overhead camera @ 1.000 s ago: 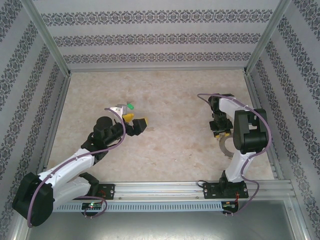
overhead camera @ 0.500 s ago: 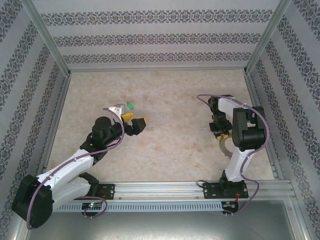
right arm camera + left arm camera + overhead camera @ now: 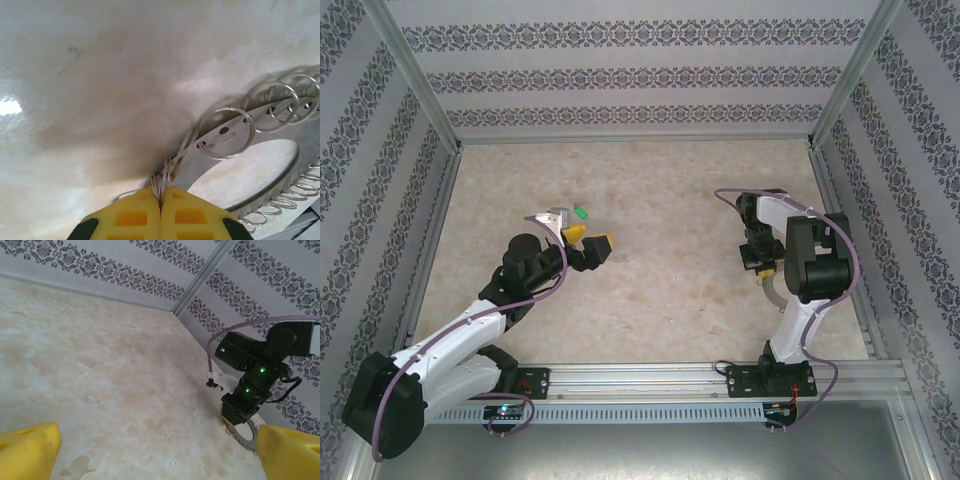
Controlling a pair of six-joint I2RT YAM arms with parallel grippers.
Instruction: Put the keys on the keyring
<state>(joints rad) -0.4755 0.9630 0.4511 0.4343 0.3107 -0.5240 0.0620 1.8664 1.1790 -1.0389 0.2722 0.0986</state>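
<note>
"What can you make out from here?"

"The pale marbled table (image 3: 650,190) first, with both arms over it. The left arm (image 3: 470,330) reaches in toward the middle. The right arm (image 3: 810,265) is folded over its own work and hides most of it from above."

"And the tools?"

"The left gripper (image 3: 588,240) stands wide, nothing between its yellow fingers. The right gripper (image 3: 161,197) has its tips pressed flat together, pinching thin wire at the rim of the keyring (image 3: 235,150)."

"Is the whole ring in sight?"

"No. From above just a pale arc pokes out under the right arm, near the table's right edge. Up close it's a flat band with holes and stamped figures I can't read, small wire loops (image 3: 226,133) hanging round it. The frame cuts off its far side."

"The key?"

"A green key (image 3: 580,212), tiny, just beyond the left gripper and well apart from the keyring. Whether it touches the gripper's body, I can't tell."
</note>
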